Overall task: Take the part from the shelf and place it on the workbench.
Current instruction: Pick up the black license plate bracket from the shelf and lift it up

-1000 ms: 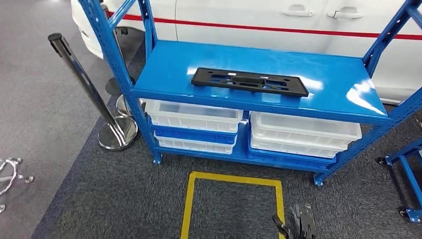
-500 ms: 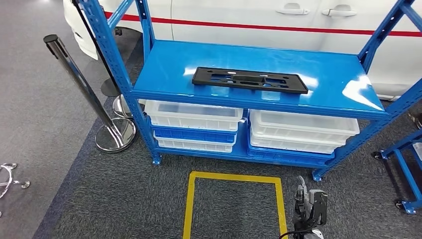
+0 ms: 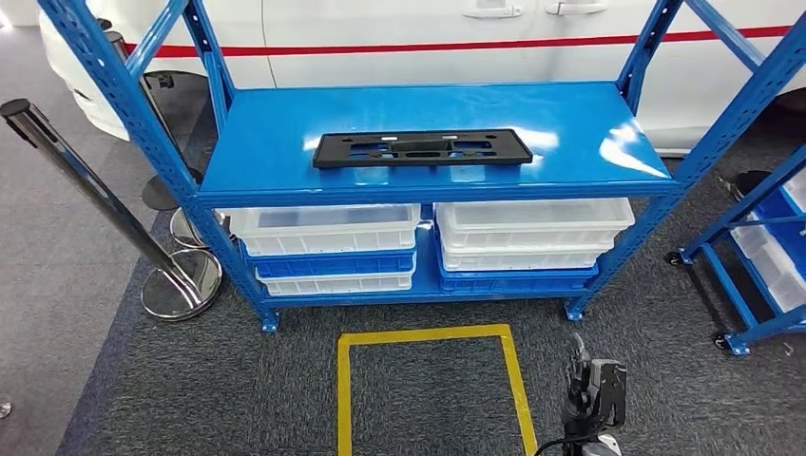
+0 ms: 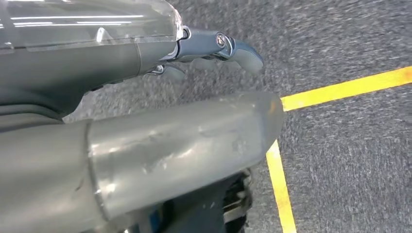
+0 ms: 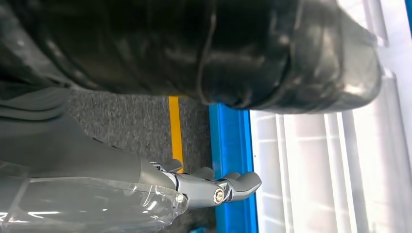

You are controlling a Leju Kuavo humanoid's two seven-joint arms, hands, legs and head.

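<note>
Standing before a blue shelf (image 3: 285,171), the robot looks down at grey carpet marked with a yellow floor outline (image 3: 428,334) at the near edge of the head view. Nearest, low on the right, the right robot hand (image 3: 591,394) hangs beside the body, holding nothing; its wrist view shows the fingers (image 5: 233,187) partly curled over the carpet and a blue shelf edge. The left robot hand (image 4: 145,145) appears in its own wrist view, also holding nothing, with its thumb and fingers apart above the carpet and the yellow line. Farther on, the lower level of the shelf holds stacked white and blue bins (image 3: 328,228), which look empty as far as can be seen. Above them, on the top board, lies the part (image 3: 423,148), a flat black plate with cut-outs, its long axis running side to side across the board. It sits ahead of and well above both hands, near the middle, and the right hand looks nearer. Beyond the shelf stands a white car (image 3: 380,24).
</note>
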